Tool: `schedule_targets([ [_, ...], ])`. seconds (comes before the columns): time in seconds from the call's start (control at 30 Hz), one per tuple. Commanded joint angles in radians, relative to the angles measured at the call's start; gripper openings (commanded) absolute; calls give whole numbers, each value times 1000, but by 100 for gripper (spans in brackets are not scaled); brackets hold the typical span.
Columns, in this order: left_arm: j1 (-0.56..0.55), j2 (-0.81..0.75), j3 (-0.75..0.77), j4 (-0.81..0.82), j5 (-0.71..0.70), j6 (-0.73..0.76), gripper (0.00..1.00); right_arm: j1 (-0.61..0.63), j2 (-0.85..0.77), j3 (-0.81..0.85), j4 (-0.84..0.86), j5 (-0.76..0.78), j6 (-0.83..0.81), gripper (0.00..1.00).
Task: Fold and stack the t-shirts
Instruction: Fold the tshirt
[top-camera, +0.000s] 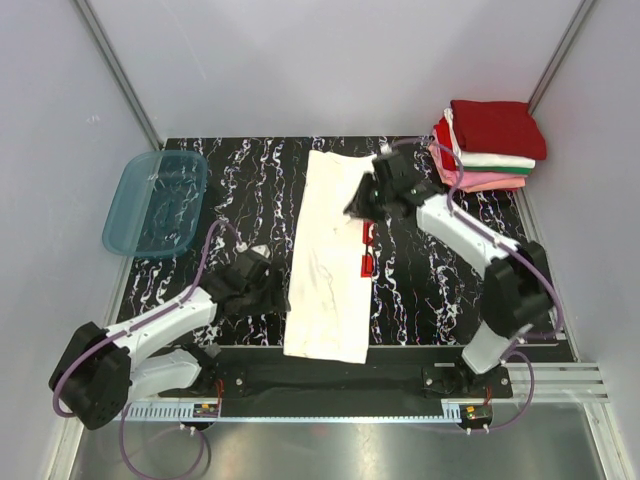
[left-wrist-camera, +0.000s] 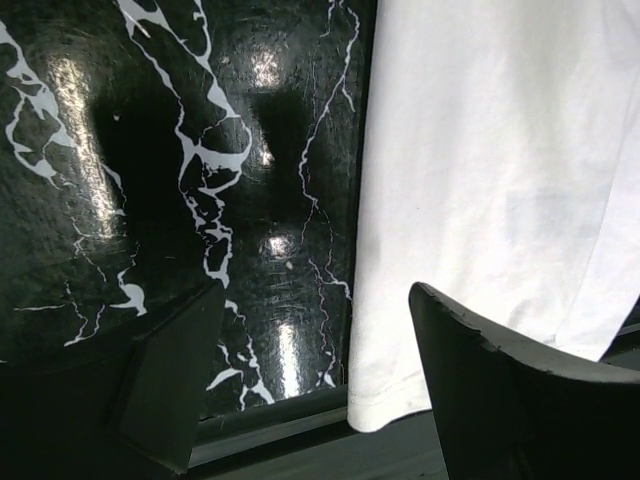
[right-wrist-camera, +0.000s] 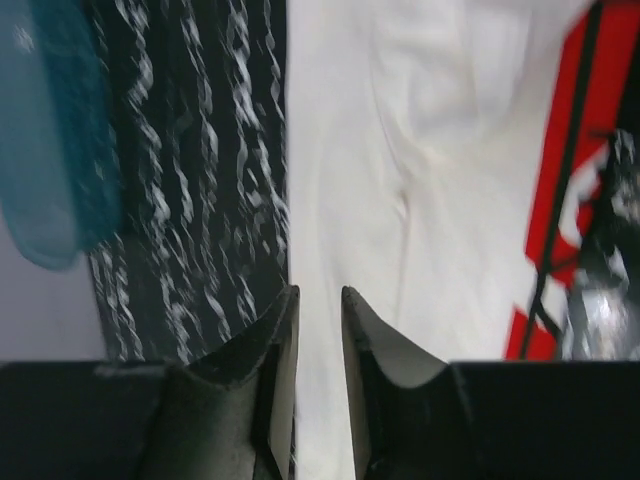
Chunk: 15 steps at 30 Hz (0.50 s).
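Top external | white t-shirt (top-camera: 328, 260) lies as a long strip mid-table (top-camera: 430, 280) | left claw (left-wrist-camera: 315, 300) spread beside near-left hem | right claw (right-wrist-camera: 320, 295) nearly pressed together at far-right edge, grip cannot be told | likely next: firm pinches for end-to-end fold

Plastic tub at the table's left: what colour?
The translucent plastic tub is teal; the top external view shows it best.

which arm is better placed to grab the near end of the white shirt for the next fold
left, probably: the left gripper, open, hovers beside the near left corner of the shirt. the right gripper is up at its far right edge, jaws nearly together.
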Motion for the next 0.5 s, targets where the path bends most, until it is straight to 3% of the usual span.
schedule_targets([
  [0.0, -5, 0, -48, 91, 19, -36, 79, -94, 232, 281, 54, -140, -31, 29],
  [0.1, -9, -5, -64, 94, 26, -40, 79, -123, 470, 507, -65, -157, -55, 28],
  [0.2, -12, -2, -75, 111, 27, -40, 79, -129, 703, 897, -191, -181, -92, 27],
  [0.3, -14, 19, -68, 116, 29, -32, 78, -130, 901, 1166, -352, -181, -113, 25],
  [0.37, -14, 39, -61, 120, 36, -29, 78, -141, 926, 1187, -400, -158, -121, 23],
  [0.43, -14, 53, -66, 136, 44, -30, 78, -160, 867, 1015, -353, -135, -118, 22],
  [0.47, -14, 55, -68, 145, 50, -30, 78, -166, 821, 920, -240, -125, -106, 22],
])
